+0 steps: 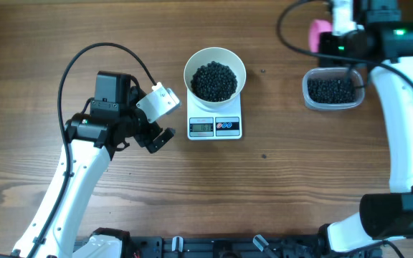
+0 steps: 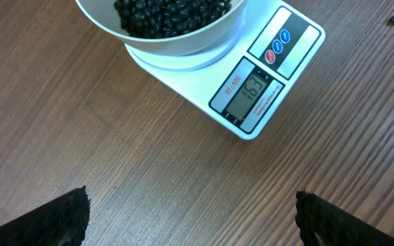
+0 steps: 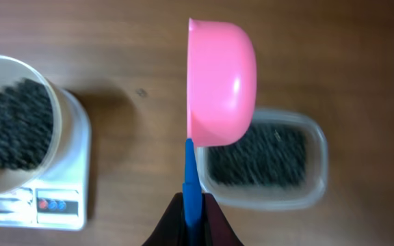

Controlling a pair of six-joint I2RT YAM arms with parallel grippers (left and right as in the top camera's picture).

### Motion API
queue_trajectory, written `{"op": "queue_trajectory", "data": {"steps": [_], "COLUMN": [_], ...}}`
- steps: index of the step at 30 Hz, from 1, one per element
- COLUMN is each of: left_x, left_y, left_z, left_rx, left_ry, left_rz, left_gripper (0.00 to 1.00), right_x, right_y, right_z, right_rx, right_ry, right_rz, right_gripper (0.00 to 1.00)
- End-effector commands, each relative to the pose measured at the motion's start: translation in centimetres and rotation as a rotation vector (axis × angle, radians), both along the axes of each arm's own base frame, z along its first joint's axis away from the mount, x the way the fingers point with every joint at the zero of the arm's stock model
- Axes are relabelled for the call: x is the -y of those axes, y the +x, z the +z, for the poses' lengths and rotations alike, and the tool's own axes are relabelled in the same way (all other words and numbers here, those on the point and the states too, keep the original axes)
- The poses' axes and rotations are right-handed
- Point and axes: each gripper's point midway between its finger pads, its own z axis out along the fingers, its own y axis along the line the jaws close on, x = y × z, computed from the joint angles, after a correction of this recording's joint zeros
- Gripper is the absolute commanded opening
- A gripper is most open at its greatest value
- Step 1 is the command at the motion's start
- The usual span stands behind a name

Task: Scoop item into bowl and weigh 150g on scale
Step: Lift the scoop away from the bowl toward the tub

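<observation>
Overhead view of the wooden counter [image 1: 278,179]. The white bowl [image 1: 192,66], holding a heap of black beans [image 1: 214,81], stands on the digital kitchen scale [image 1: 235,115]. The display [image 2: 254,90] at the scale's 6 o'clock edge reads 163. The left hand [image 1: 162,118] hovers at 9 o'clock of the scale, fingers spread wide and gripping nothing. At 3 o'clock of the bowl, well apart, sits a clear plastic tub [image 1: 307,92] of more beans. The right hand [image 3: 191,208] is clamped on the blue handle [image 3: 191,171] of a pink scoop [image 3: 221,82]. The scoop is turned on its side at the tub's 11 o'clock; its inside is hidden.
</observation>
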Motion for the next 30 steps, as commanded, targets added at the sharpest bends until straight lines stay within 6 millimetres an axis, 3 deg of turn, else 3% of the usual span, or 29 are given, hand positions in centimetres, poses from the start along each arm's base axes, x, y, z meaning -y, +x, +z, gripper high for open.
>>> {"op": "queue_trajectory", "data": {"steps": [1, 5, 10, 14, 18, 20, 25, 27, 30], "left_x": [0.1, 0.1, 0.1, 0.1, 0.1, 0.1, 0.1, 0.1, 0.1], "left_y": [-0.2, -0.2, -0.2, -0.2, -0.2, -0.2, -0.2, -0.2, -0.2], "left_z": [-0.2, -0.2, -0.2, -0.2, -0.2, -0.2, -0.2, -0.2, -0.2], "left_rx": [-0.004, -0.004, -0.004, -0.004, -0.004, -0.004, -0.004, -0.004, -0.004], "left_ry": [-0.008, -0.008, -0.008, -0.008, -0.008, -0.008, -0.008, -0.008, -0.008], "left_rz": [-0.018, -0.018, -0.018, -0.018, -0.018, -0.018, -0.018, -0.018, -0.018], "left_gripper": [1.00, 1.00, 1.00, 1.00, 1.00, 1.00, 1.00, 1.00, 1.00], "right_x": [3.2, 5.8, 5.6, 3.1, 0.3, -1.9, -10.5, -14.0, -18.9], "right_y": [-1.1, -1.9, -1.8, -0.6, 2.1, 3.7, 5.8, 5.9, 6.5], "right_z": [0.1, -0.7, -0.8, -0.1, 1.5, 1.0, -2.2, -2.3, -0.6], "right_rx": [-0.036, -0.072, -0.071, -0.018, 0.109, 0.132, 0.106, 0.110, 0.182], "right_ry": [0.035, 0.030, 0.042, 0.154, 0.271, 0.286, 0.240, 0.250, 0.320], "right_rz": [-0.082, -0.133, -0.124, -0.012, 0.093, 0.154, 0.323, 0.365, 0.337], "right_gripper": [0.04, 0.04, 0.04, 0.04, 0.04, 0.04, 0.04, 0.04, 0.04]}}
